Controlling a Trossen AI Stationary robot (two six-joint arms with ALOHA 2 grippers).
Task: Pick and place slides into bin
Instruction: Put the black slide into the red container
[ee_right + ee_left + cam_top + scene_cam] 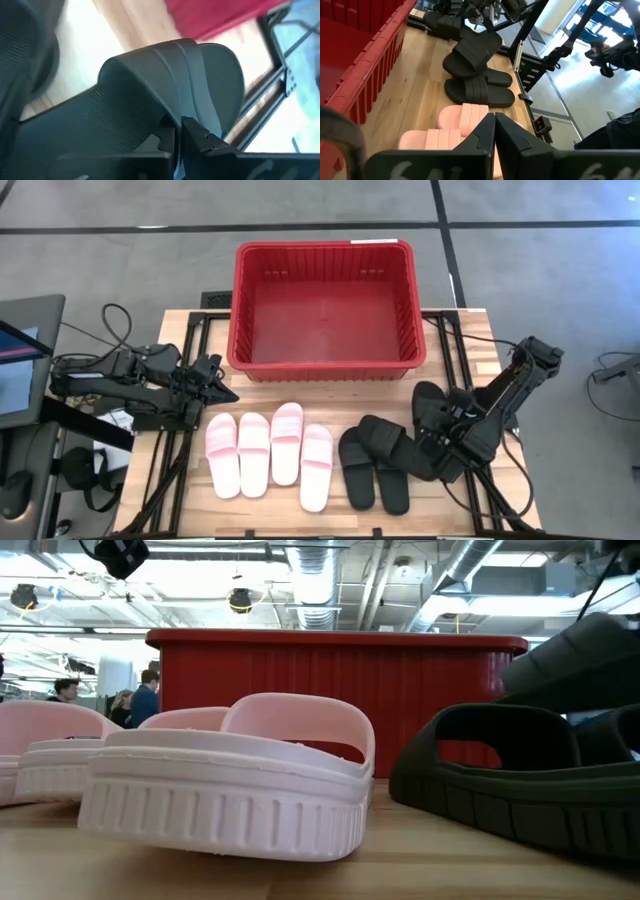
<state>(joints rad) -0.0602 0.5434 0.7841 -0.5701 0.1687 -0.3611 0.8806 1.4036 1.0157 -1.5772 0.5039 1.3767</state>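
Right gripper (pixel 447 423) is clamped on a black foam slide's (pixel 165 85) strap beside the empty red perforated plastic bin (pixel 325 250) — a straight lift is advised — left gripper (pixel 494 131) is held shut.

A wooden table (pixel 470 370) bears a red bin (pixel 325 370) — then four pink slides (pixel 270 450) and black slides (pixel 375 470) — near the front

4 pink slides (pixel 268 453), 4 black slides (pixel 395 460) before red bin (pixel 322 370)
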